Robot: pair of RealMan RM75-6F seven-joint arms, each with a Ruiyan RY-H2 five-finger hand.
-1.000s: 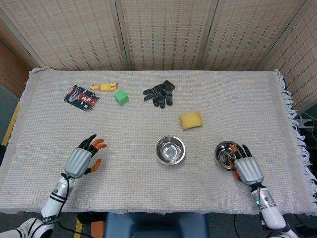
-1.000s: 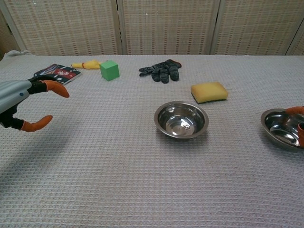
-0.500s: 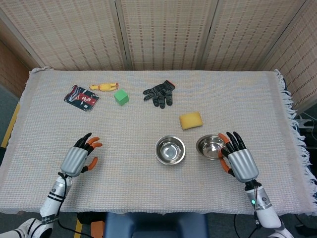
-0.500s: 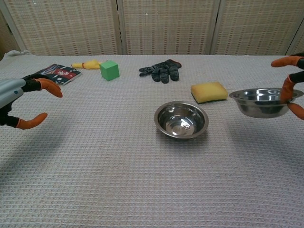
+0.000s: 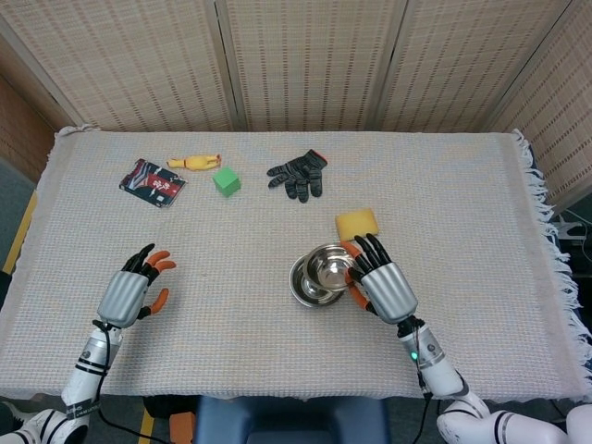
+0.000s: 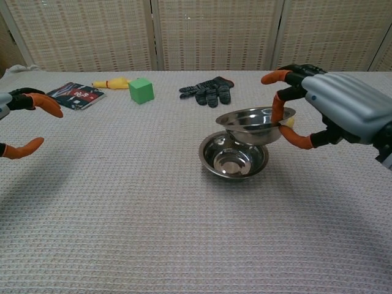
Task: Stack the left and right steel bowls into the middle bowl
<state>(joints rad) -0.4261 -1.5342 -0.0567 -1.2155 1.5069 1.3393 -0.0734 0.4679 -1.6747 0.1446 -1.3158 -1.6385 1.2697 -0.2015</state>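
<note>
My right hand (image 5: 381,285) (image 6: 334,110) pinches the rim of a steel bowl (image 6: 253,124) (image 5: 330,265) and holds it in the air, just above and slightly right of the middle steel bowl (image 6: 231,157) (image 5: 310,288) on the cloth. The two bowls overlap in the chest view. My left hand (image 5: 129,291) (image 6: 21,122) hovers at the left of the table, fingers spread and holding nothing. No third steel bowl is in view.
A yellow sponge (image 5: 356,222) lies just behind the bowls, mostly hidden in the chest view. Further back are a black glove (image 5: 298,174), a green cube (image 5: 226,180), a yellow toy (image 5: 192,162) and a red-and-black packet (image 5: 152,182).
My right hand lifted the bowl from the right side of the table and carried it left, over the middle bowl. My left hand drifted back and to the left.
</note>
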